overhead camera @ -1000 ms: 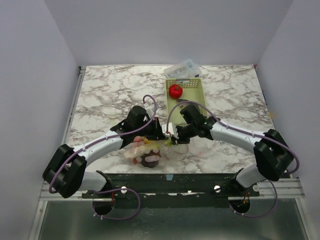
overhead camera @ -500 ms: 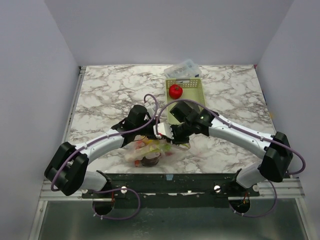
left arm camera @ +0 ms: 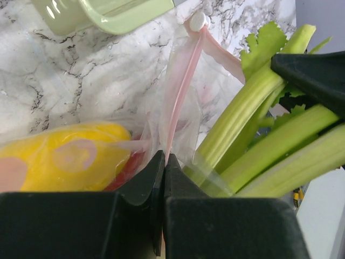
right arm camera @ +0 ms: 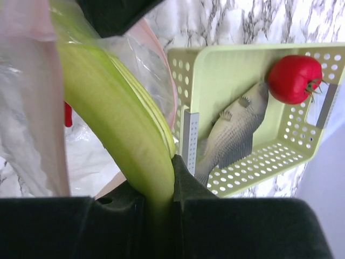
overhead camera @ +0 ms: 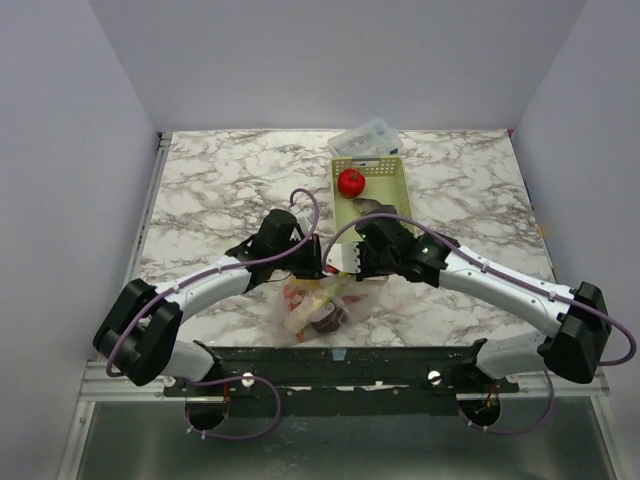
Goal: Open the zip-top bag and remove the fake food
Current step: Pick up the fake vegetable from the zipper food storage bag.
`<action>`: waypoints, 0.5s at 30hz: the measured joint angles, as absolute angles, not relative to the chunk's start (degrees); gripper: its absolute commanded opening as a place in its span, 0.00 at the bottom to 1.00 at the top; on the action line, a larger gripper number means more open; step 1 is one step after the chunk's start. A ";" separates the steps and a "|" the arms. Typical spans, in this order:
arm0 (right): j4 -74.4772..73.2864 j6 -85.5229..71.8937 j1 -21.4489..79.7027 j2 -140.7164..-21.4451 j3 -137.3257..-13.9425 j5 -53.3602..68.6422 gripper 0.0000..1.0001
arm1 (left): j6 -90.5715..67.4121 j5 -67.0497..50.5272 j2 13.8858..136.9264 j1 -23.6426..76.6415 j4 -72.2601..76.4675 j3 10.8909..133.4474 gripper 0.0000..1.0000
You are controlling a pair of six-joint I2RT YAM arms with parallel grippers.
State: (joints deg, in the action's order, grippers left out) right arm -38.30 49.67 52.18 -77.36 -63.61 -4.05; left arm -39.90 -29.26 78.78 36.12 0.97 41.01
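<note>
The clear zip-top bag (overhead camera: 312,305) hangs low near the table's front edge, between the two arms. My left gripper (left arm camera: 163,157) is shut on its pinkish zip strip (left arm camera: 180,91), whose slider sits at the far end. Inside the bag lie a yellow lemon (left arm camera: 64,156), something red and a dark beet (overhead camera: 325,320). My right gripper (right arm camera: 156,175) is shut on the pale green celery (right arm camera: 116,108), whose stalks (left arm camera: 259,135) stick out of the bag's mouth. In the top view the two grippers (overhead camera: 322,265) (overhead camera: 343,266) are almost touching above the bag.
The pale green slotted basket (overhead camera: 389,175) stands behind the grippers, holding a red round fruit (overhead camera: 351,182) and a grey toy fish (right arm camera: 232,135). A clear rigid box (overhead camera: 365,135) sits behind the basket at the back edge. Bare marble lies left and right.
The bag and the right gripper have shifted a little to the right. The right arm has swung its elbow outward to the right. Both grips look unchanged.
</note>
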 measured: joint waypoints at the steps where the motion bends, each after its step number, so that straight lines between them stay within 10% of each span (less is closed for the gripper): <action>1: -37.82 49.95 52.18 -76.97 -62.74 -5.26 0.00 | -39.81 -29.26 78.78 36.12 0.71 41.04 0.00; 15: -41.32 48.45 48.29 -73.28 -68.34 -2.42 0.00 | -37.04 -28.91 77.84 36.12 -4.05 43.51 0.00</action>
State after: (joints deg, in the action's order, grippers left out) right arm -41.32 48.45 48.29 -73.28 -68.34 -2.42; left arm -37.04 -28.91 77.84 36.12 -4.05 43.51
